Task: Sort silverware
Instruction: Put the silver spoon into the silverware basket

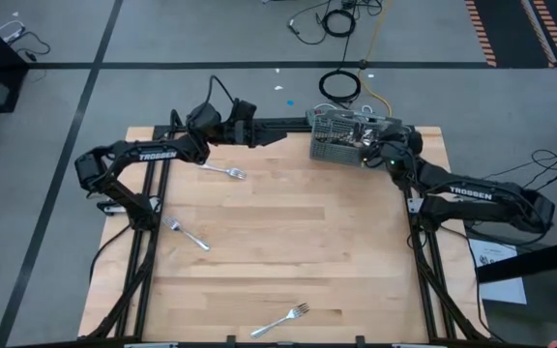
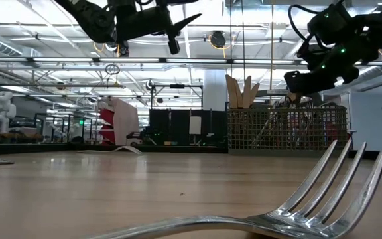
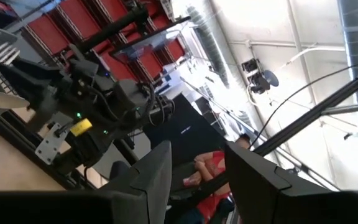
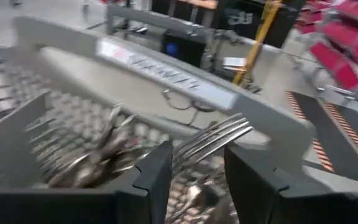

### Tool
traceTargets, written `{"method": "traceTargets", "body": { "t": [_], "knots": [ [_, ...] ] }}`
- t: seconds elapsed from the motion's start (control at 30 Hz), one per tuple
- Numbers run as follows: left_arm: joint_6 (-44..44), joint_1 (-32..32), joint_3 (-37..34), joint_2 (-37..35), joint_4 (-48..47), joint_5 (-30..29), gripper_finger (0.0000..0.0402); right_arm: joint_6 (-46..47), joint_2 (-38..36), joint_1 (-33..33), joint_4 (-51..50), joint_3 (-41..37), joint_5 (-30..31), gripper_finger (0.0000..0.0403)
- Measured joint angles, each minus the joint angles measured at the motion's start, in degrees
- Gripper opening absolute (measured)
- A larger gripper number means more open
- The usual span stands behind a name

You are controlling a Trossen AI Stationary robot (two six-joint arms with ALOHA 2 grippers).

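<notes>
Forks are seen scattered across the wooden table [image 1: 288, 251]: one fork [image 1: 280, 321] lies at the near edge, its tines filling the low view; a second fork [image 1: 188, 235] rests toward the left side, and a third fork [image 1: 224, 172] lies farther back, just under the left arm. At the far edge, more silverware is stacked inside the grey caddy [image 1: 335, 138].

Each piece is judged light, rigid and slick, with little height off the board; a pinch across the slim handle near its middle is thought the surest hold, since polished metal may slide between hard pads.

Left gripper [image 1: 277, 137] is held raised at the far edge beside the caddy, its fingers parted and nothing between them. Right gripper [image 4: 194, 163] is poised directly over the caddy, fingers partly spread, with the tines of a fork [image 4: 219, 135] showing in the gap above the heap of cutlery. That fork is being let go.
</notes>
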Motion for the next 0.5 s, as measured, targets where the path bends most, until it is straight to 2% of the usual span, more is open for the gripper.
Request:
{"method": "traceTargets", "body": {
  "t": [0.13,0.33,0.5],
  "knots": [
    [0.02,1.73,0.00,-0.22,0.62,2.41,0.0155,-0.90,-0.71,1.88,-0.95,0.02,-3.00,0.0148],
    [5.82,3.49,0.00,-2.46,1.93,7.07,0.0155,-1.22,-3.15,3.74,-4.86,0.02,-3.42,0.0151],
    [7.82,4.60,0.00,-3.48,1.87,8.00,0.0155,0.22,-5.96,5.02,-9.55,0.31,-3.52,0.0151]
  ]
}}
